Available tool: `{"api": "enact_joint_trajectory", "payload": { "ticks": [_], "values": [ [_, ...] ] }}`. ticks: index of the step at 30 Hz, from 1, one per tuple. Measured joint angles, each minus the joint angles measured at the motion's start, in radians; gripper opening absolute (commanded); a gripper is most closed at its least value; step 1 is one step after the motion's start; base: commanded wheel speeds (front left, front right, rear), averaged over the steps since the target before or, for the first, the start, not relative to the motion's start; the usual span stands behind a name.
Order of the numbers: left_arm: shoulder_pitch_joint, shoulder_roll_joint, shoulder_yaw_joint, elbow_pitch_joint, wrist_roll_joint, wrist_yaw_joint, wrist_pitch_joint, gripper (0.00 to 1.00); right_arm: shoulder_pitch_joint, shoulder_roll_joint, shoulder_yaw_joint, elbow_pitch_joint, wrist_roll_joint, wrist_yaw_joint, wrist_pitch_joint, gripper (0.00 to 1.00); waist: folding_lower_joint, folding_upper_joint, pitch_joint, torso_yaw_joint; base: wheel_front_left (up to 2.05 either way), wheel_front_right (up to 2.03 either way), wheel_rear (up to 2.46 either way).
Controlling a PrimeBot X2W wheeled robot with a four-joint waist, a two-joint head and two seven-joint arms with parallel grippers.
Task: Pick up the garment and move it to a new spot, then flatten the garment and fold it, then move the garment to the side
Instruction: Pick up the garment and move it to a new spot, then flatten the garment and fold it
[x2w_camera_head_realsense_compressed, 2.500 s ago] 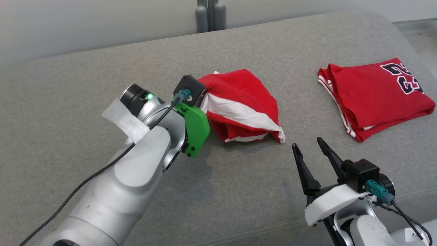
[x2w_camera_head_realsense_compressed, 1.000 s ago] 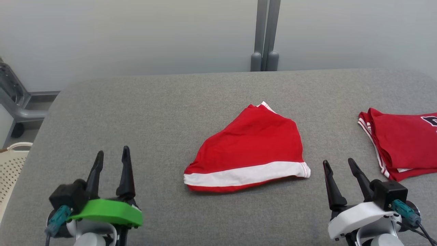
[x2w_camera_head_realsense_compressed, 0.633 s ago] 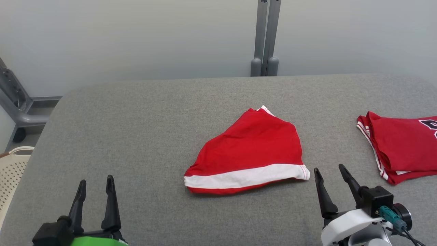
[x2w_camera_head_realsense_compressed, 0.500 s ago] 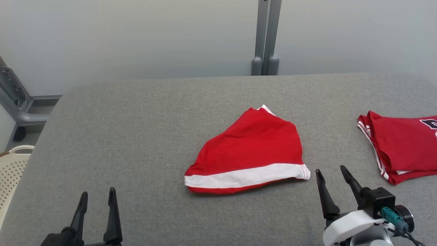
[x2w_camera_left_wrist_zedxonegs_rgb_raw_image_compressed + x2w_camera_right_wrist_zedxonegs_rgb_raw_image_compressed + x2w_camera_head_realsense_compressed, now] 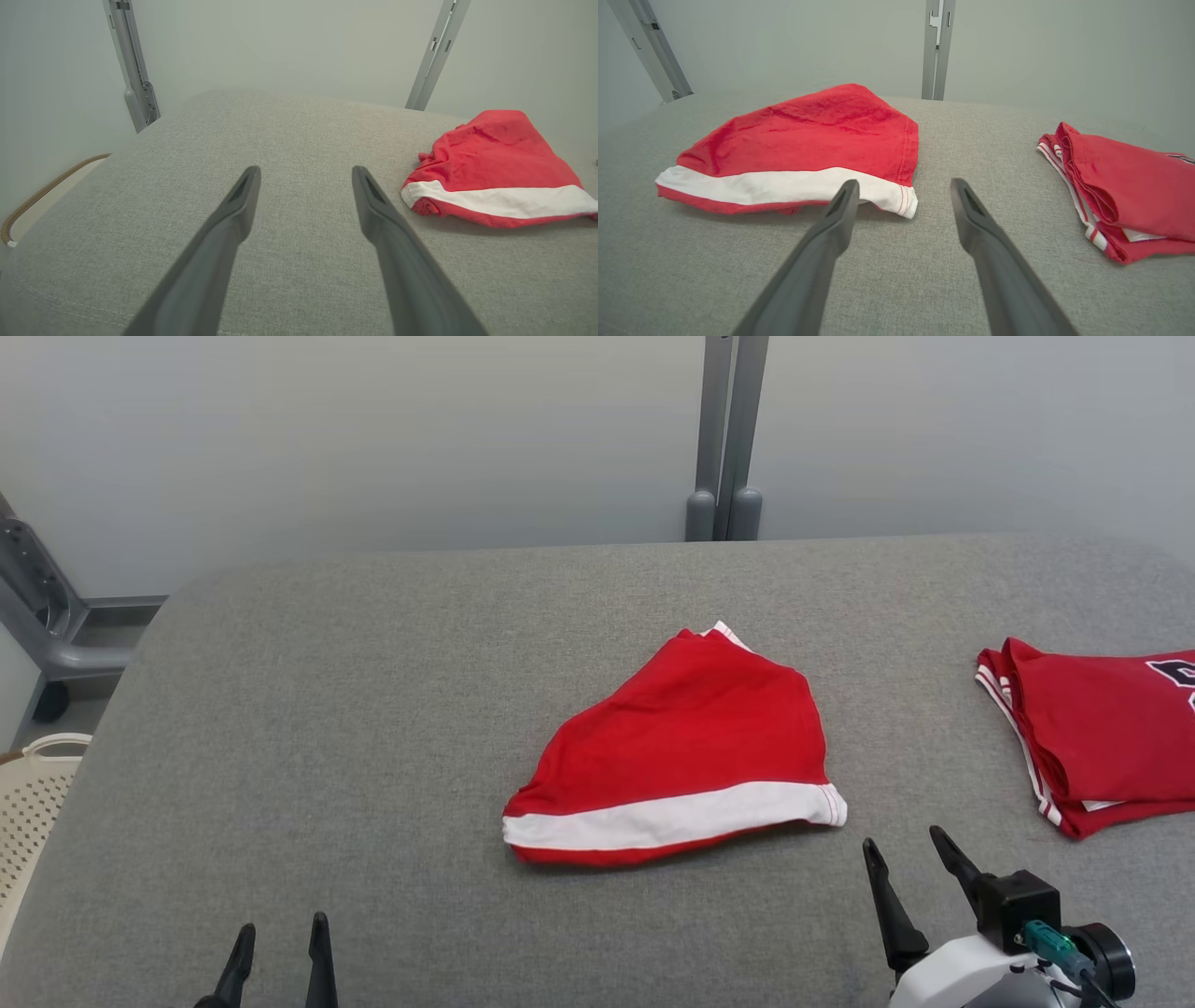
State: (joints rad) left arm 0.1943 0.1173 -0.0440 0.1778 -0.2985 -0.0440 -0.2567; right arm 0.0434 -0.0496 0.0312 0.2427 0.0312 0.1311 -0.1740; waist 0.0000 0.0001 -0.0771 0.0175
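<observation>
Jaws left and right wide apart, empty, pointing forward, short of the garment (image 5: 681, 737).

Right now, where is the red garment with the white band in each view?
Head view: red garment, centre of the grey table.
Left wrist view: right edge, mid-height.
Right wrist view: left of centre.
Shared landmark: grey post behind the table.

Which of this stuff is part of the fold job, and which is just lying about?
Job: red-and-white garment, left claw, right claw, both open.
Lying about: folded red jersey, white basket, grey post.
</observation>
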Motion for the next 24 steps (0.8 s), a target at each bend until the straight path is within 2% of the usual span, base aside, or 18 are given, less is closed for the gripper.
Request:
{"api": "enact_joint_trajectory", "payload": {
  "ticks": [24],
  "values": [
    [-0.044,-0.001,-0.014,0.089,-0.017,-0.028,-0.006,1.00,-0.008,0.000,0.003,0.002,0.017,0.000,-0.002,1.00,0.0000,0.0000,0.015,-0.010,0.00,0.00,0.00]
  ]
}}
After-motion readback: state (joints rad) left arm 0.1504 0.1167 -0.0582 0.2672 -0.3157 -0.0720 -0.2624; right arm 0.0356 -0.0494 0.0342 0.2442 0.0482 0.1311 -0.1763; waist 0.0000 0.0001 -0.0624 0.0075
